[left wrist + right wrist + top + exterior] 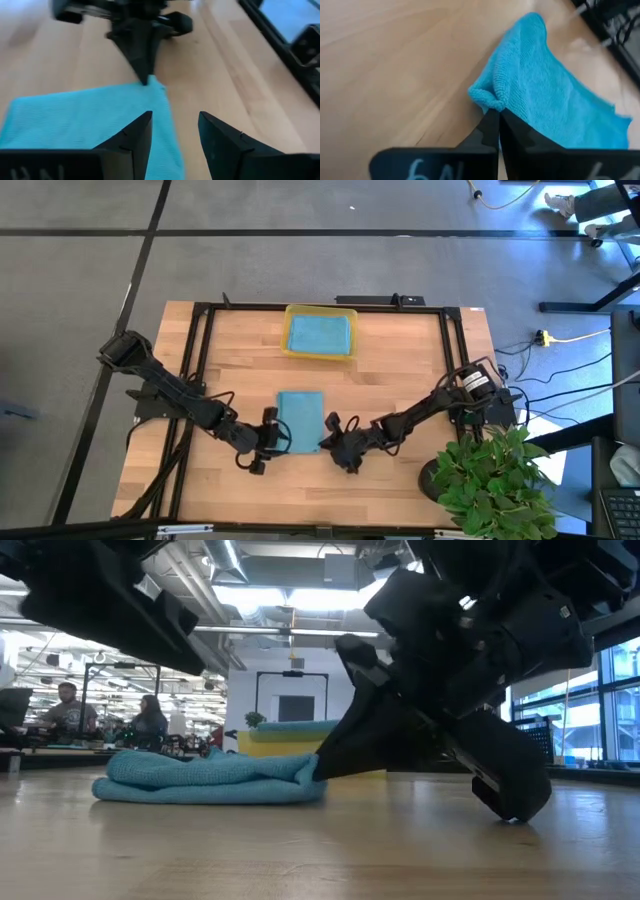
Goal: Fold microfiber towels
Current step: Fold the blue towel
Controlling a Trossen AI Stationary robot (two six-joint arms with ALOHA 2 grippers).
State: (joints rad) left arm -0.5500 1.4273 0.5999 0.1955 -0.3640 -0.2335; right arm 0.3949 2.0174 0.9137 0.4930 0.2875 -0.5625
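Near the worktop (230,350) middle, right gripper (493,116) jaws pinch the teal towel (300,420) corner; left gripper (174,125) jaws stand part open at the other near corner; we hold the left one higher.

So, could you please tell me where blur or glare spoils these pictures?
Left wrist view: the right gripper beyond the teal towel is blurred. Low view: ceiling lights glare, and the near arm is a dark silhouette. Right wrist view: the towel corner is sharp.

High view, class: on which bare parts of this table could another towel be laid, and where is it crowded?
Bare wood lies either side of the yellow tray at the far edge, and along the near edge of the table. The middle is crowded: the left hand and the right hand, shut on a corner, flank the teal towel. A potted plant overhangs the near right corner.
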